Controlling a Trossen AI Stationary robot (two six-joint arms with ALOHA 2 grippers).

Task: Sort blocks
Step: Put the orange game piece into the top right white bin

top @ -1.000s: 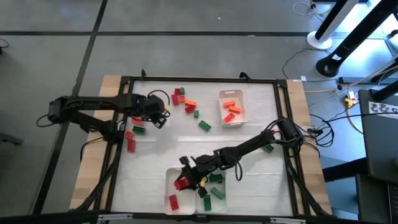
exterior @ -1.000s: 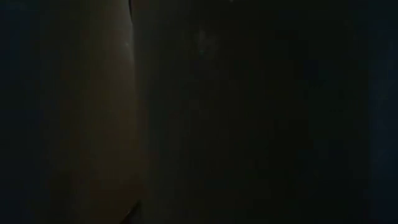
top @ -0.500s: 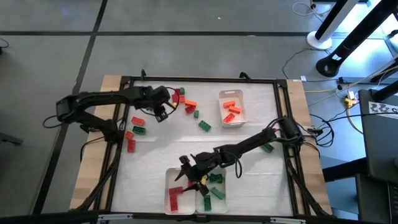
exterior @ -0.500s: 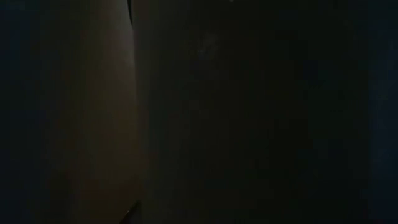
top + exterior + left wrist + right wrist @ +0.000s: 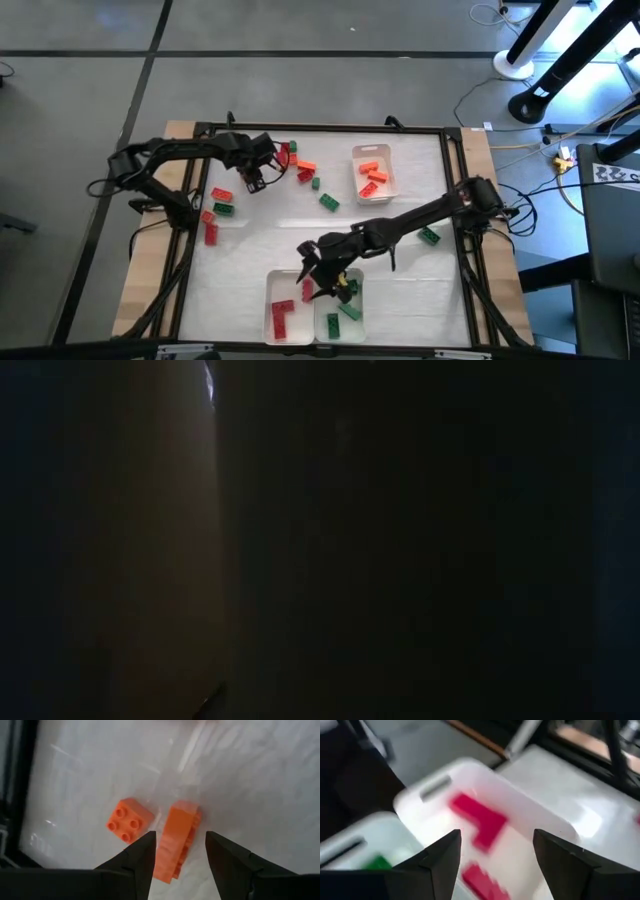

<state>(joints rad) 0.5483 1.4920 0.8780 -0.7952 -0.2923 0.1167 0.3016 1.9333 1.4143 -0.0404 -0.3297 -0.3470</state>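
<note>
No readable writing. Left gripper [image 5: 180, 851] half-open above an orange brick [image 5: 176, 840], not gripping it; right gripper [image 5: 496, 854] partly open, empty, over the red-brick tray [image 5: 555, 827].

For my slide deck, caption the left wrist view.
Left hand open, hovering above an orange block on its side; a square orange block lies beside it.

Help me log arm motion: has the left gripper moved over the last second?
Yes. In the high view the left gripper has travelled toward the loose blocks near the far edge.
</note>
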